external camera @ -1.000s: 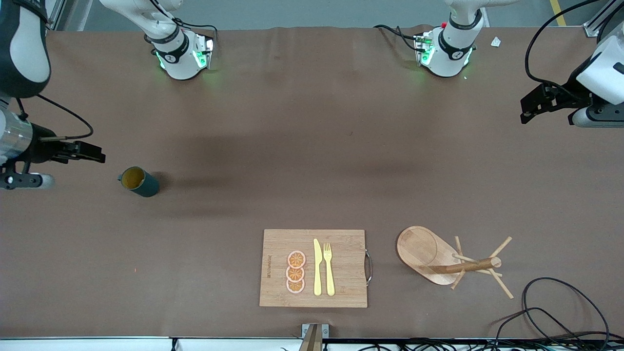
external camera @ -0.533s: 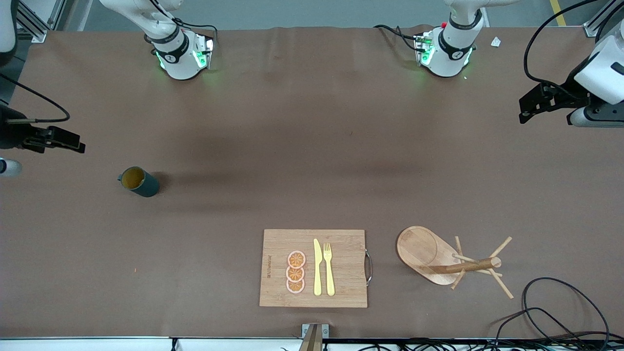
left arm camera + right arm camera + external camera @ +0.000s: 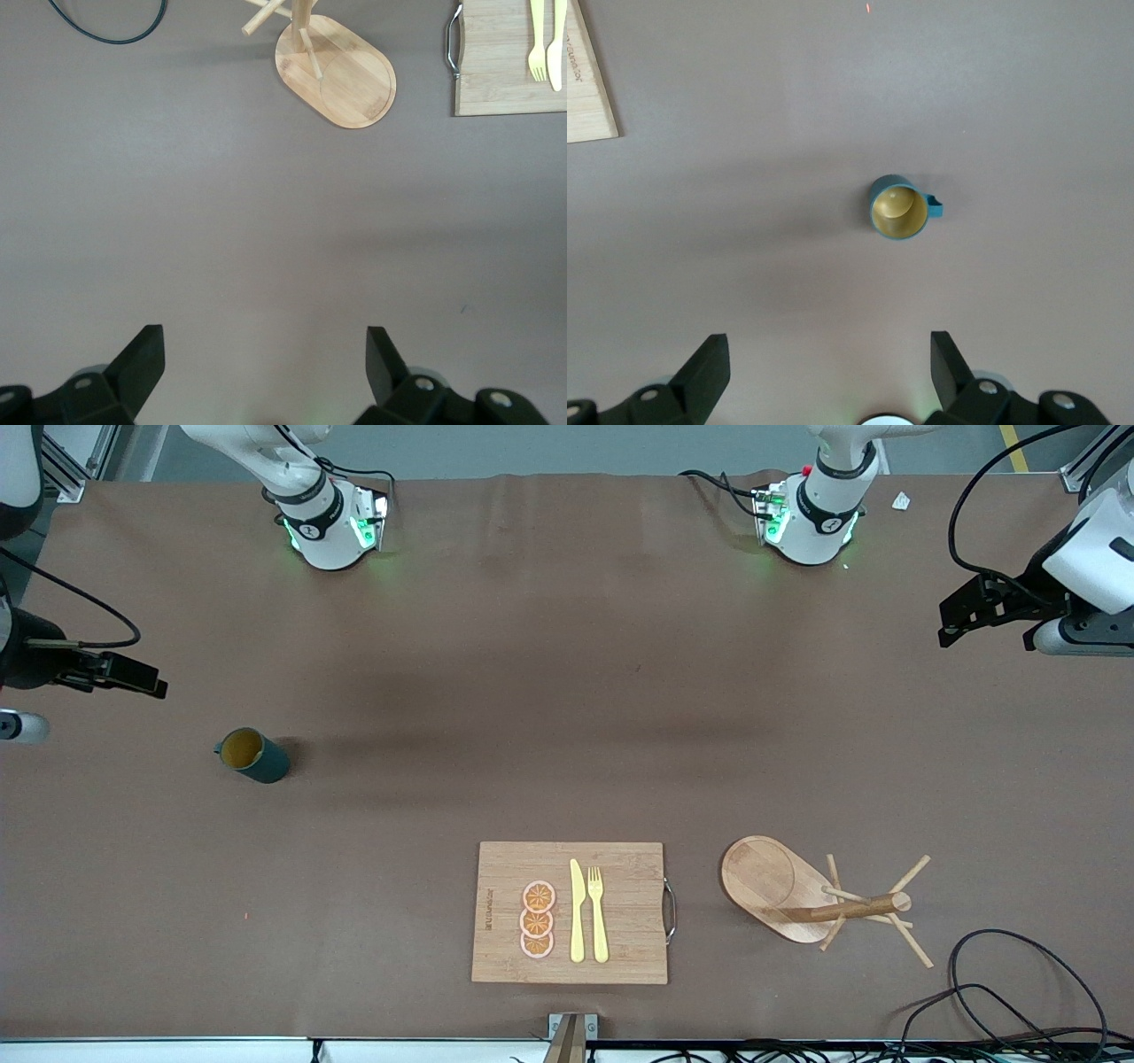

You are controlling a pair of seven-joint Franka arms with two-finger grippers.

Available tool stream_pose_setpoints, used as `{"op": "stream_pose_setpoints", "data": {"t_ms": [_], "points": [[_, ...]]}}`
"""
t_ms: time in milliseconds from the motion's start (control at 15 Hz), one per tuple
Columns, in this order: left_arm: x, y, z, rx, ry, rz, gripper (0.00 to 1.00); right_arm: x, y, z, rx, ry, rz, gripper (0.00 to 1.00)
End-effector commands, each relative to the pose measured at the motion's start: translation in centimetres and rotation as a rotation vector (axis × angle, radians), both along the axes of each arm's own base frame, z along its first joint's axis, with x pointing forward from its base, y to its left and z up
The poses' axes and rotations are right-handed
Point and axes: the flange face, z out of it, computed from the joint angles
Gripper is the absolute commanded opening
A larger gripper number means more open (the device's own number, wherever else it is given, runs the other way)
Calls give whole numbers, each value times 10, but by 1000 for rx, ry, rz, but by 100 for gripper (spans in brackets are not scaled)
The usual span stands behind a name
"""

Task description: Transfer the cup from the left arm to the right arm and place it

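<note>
The cup, dark teal with a mustard-yellow inside and a small handle, stands upright on the brown table toward the right arm's end. It also shows in the right wrist view, from above. My right gripper hangs open and empty in the air over that end of the table, apart from the cup; its fingers are spread wide in the right wrist view. My left gripper is open and empty over the left arm's end of the table, and in the left wrist view only bare table lies between its fingers.
A wooden cutting board with a yellow knife, a fork and orange slices lies near the front camera's edge. A wooden peg rack stands beside it toward the left arm's end. Black cables lie at that corner.
My right gripper has drawn up and away from the cup toward the table's end, then come back a little. The left gripper has only drifted slightly. The cup has not moved.
</note>
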Motion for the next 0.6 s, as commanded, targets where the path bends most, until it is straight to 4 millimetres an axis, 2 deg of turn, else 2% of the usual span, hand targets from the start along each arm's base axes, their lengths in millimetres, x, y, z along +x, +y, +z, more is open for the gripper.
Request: {"op": "stream_pose_setpoints", "data": {"t_ms": [0,333,533], "points": [[-1,5,6,-13,5,3,100,-20,0,15,-14,-6,-19,100],[-1,7,6,-1,5,2,100,-38,-6,35,-5,-43,23,100],[-1,7,6,2,4,1,100,-51,-13,38,-5,-57,12,100]]}}
